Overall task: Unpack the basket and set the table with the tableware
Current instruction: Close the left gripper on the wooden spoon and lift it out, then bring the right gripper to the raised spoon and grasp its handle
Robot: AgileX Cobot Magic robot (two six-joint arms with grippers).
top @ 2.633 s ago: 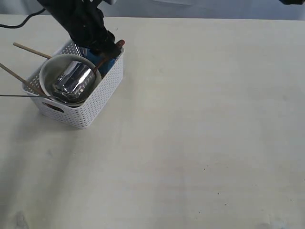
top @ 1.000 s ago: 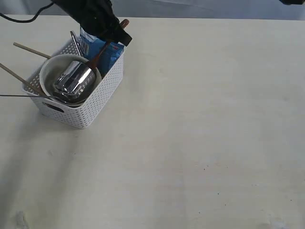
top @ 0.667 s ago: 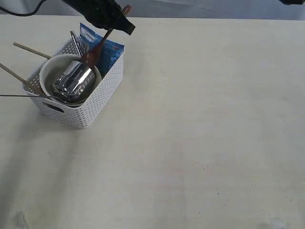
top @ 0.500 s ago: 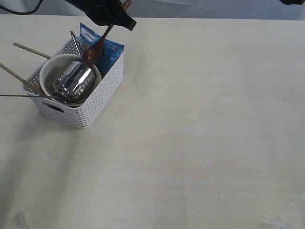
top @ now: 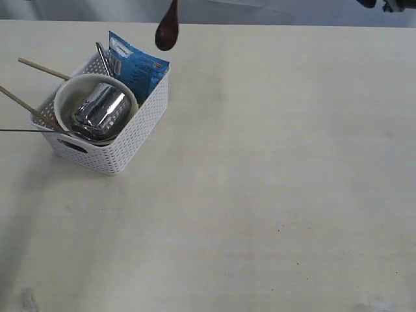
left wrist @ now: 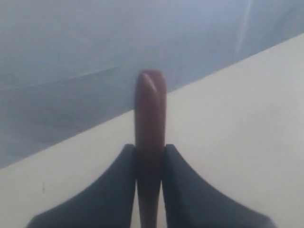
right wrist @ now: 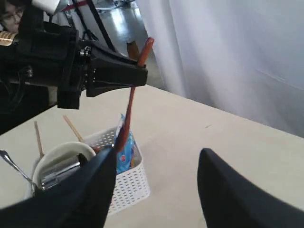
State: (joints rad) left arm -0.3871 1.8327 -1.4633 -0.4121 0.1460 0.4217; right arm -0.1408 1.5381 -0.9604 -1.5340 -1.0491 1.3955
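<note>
The dark red spoon [top: 166, 29] hangs bowl-down above the far corner of the white basket [top: 130, 140], clear of it. My left gripper [left wrist: 150, 156] is shut on the spoon's handle [left wrist: 150, 109]; the right wrist view also shows this gripper [right wrist: 137, 76]. It is above the top edge of the exterior view. In the basket sit the cream bowl [top: 65, 91] with the steel cup [top: 97, 110] lying in it, wooden chopsticks [top: 40, 67] and steel cutlery [top: 103, 57]. The plate is not visible. My right gripper [right wrist: 157, 156] hovers open and empty, high over the table [top: 273, 162].
A blue snack packet [top: 138, 65] stands in the basket's far side beside the bowl. Chopsticks and a thin steel handle [top: 29, 130] stick out past the basket's left rim. The pale tabletop spreads right of and in front of the basket.
The left gripper has lifted the spoon up out of the basket and risen out of the top of the exterior view. Nothing in the basket has shifted.
</note>
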